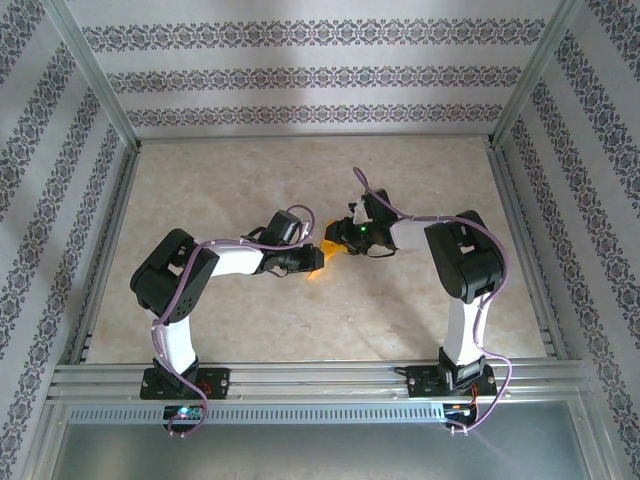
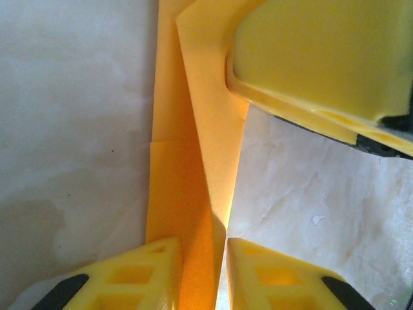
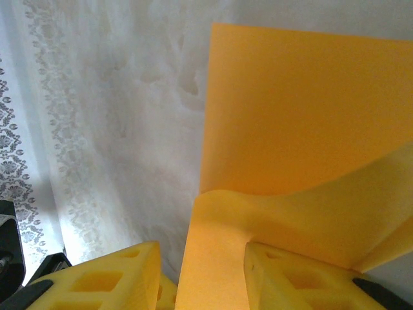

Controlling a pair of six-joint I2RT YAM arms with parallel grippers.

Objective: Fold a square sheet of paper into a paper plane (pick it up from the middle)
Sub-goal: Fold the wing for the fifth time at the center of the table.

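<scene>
**Left gripper (image 2: 203,248) and right gripper (image 3: 201,248) meet on one orange sheet**

Two grippers, two arms and one square sheet of paper (image 2: 193,194) are in play. Each gripper has two fingers (image 2: 129,278) of yellow plastic, blocky and moulded with hollow rectangular pockets, on black backing.

The left gripper's jaws stand narrowly apart, with the sheet running up out of the gap. The paper lies against the left finger, while a thin pale sliver shows beside the right one. I cannot tell whether the pinch is firm.

The right gripper's jaws are partly open around a smooth flap of the same sheet, which fills most of the space between them. It does not have the paper in hand.

The paper is thin, matte and bright orange. In the left wrist view it is a narrow creased strip with overlapping flaps. In the right wrist view it is a broad flat panel rising above a curled fold.

From above, the sheet sits between the two gripper tips, near the middle of the worktop (image 1: 400,330), which is pale beige and marbled. One right-gripper finger presses at the far end of the strip. Walls (image 1: 300,75) with floral bands surround the worktop on three sides.
</scene>
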